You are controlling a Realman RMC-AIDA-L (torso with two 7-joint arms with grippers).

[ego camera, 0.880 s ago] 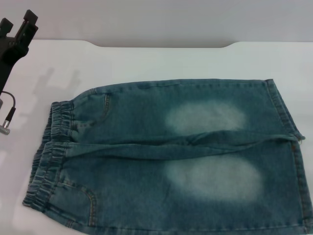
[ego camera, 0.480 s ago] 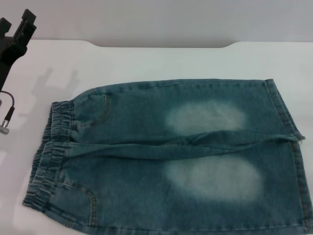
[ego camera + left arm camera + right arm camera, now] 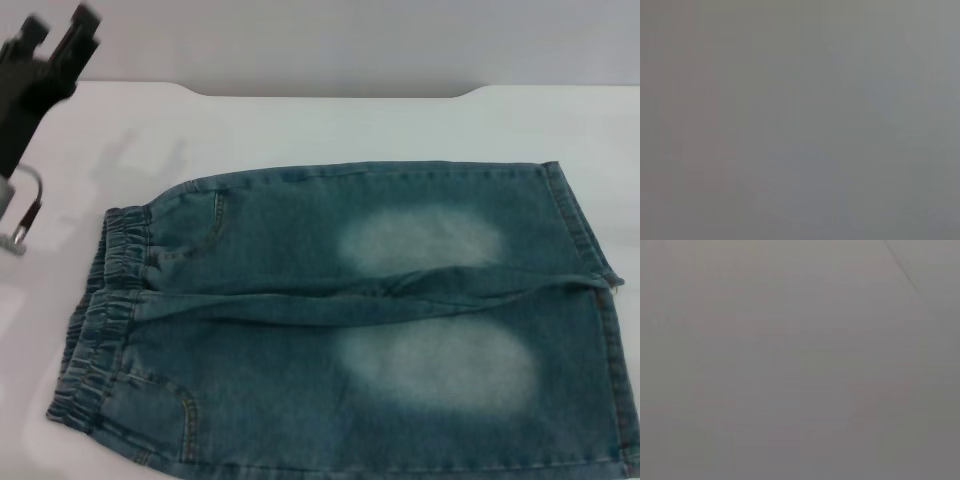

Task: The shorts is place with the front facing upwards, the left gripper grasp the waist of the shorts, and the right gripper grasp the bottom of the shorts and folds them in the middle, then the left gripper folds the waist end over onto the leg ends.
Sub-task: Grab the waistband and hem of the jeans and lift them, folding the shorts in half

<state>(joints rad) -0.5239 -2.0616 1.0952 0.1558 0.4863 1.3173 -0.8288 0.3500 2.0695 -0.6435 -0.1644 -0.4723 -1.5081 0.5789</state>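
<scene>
1. The shorts (image 3: 360, 320) lie flat on the white table (image 3: 330, 125), front side up, with two pale faded patches on the legs.
2. The waist of the shorts (image 3: 100, 320), a gathered elastic band, is on the robot's left, and stitched pockets sit just beside it.
3. The bottom of the shorts (image 3: 600, 300), with its two hemmed leg openings, is on the robot's right and runs to the edge of the head view.
4. A long crease runs along the middle of the shorts between the two legs.
5. The left gripper (image 3: 60, 30) is at the far left corner of the head view, raised, well apart from the shorts and holding nothing; its two black fingers (image 3: 85, 22) stand with a gap between them.
6. A short cable with a metal plug (image 3: 22, 215) hangs below the left arm.
7. The right gripper is not seen in any view.
8. Both wrist views show only a plain grey field.
</scene>
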